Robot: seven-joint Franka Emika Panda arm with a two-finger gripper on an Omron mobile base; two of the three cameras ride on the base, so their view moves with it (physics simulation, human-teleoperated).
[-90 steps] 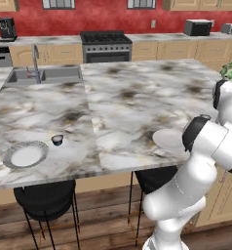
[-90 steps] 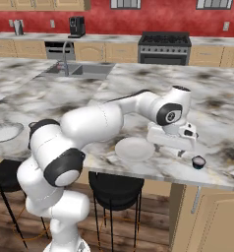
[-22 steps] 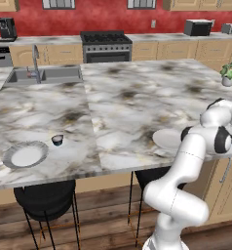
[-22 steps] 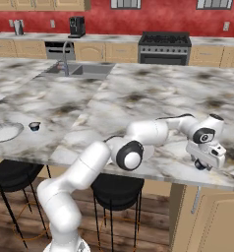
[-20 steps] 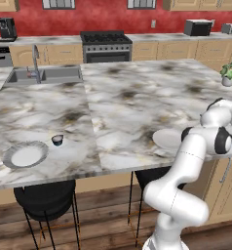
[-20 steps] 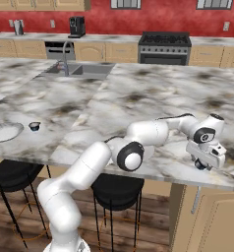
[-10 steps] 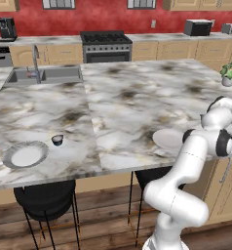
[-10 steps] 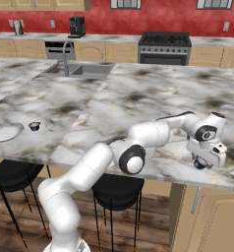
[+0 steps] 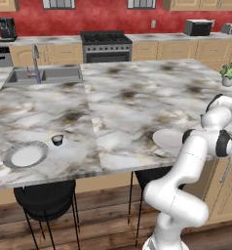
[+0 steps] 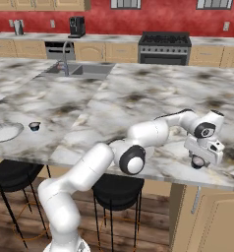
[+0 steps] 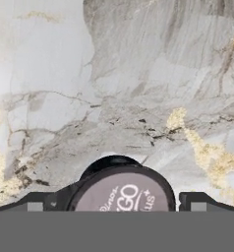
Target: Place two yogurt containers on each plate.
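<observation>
While no cup sits on either plate, task reads as barely begun.
left plate: near front-left corner of marble island counter; bare, no yogurt on it; also at far left in right base view.
left yogurt cup: on the counter just beside that plate, apart from the rim; seen again as a small dark cup near the plate; not yet placed.
right plate: near front edge of the island, right half; bare; partly behind the arm's elbow.
right yogurt cup: on the counter near the front-right edge, directly under the gripper; in hand view pale printed lid fills the gap between the two dark tips.
gripper: low over the right cup, a finger on either side of it, jaws apart; contact with the cup wall not resolvable, so grip unconfirmed, looks pre-grasp.
done: 0 of 4 placements, judging by both plates.
left: close on this cup, carry to right plate; second cup for that plate and second for the left plate not identified in these views.
risk: cup sits close to the counter edge; a nudge while closing could push it off.
</observation>
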